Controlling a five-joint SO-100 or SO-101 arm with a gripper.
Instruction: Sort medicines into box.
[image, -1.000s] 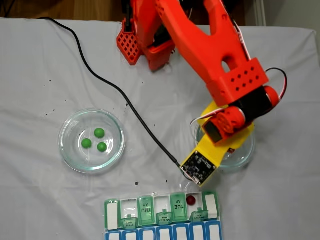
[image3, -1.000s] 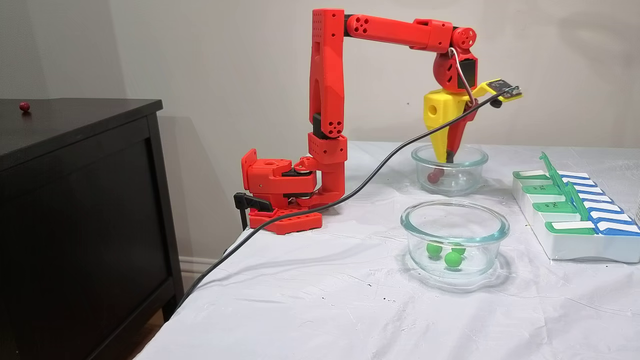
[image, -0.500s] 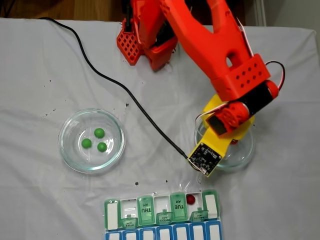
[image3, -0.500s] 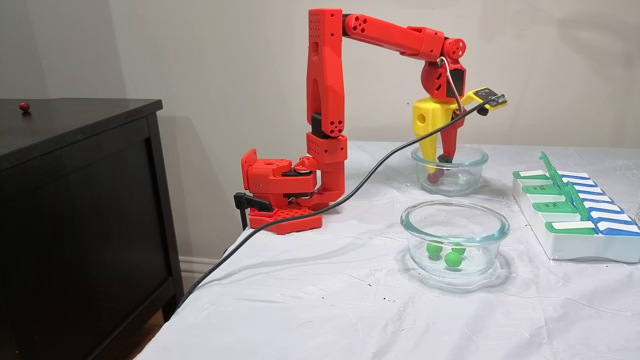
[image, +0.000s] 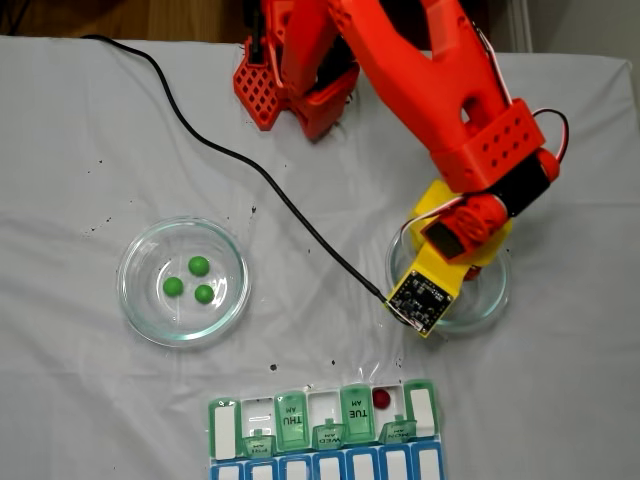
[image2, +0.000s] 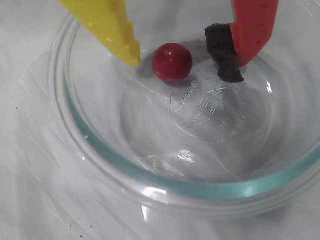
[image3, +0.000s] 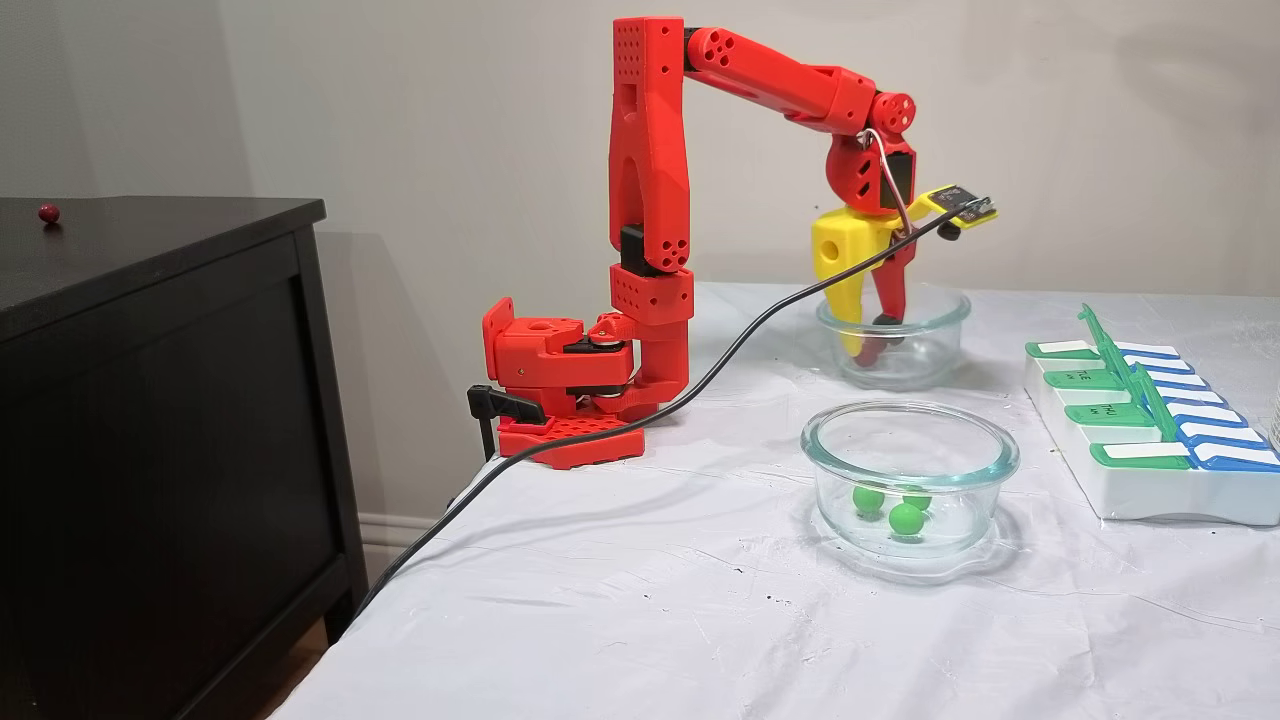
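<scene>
In the wrist view, from left to right: the yellow finger (image2: 120, 37), a dark red pill (image2: 172, 61) on the floor of a glass dish (image2: 150, 170), then the padded red finger (image2: 235, 45). The end effector (image2: 182, 62) stands open, straddling the pill, which sits just clear of the yellow tip. Round, glossy and light, it will likely roll or squirt out, so pinch it across its middle. The pill box (image: 225, 415) waits on the tabletop (image: 80, 400).

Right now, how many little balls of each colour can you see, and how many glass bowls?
Green balls: 3, all in one glass bowl.
Red balls: 3: one between the open claw's fingers in the other bowl, one in the pill box, one on the black cabinet.
Glass bowls: 2.
Total: 6 balls, 2 bowls.
</scene>
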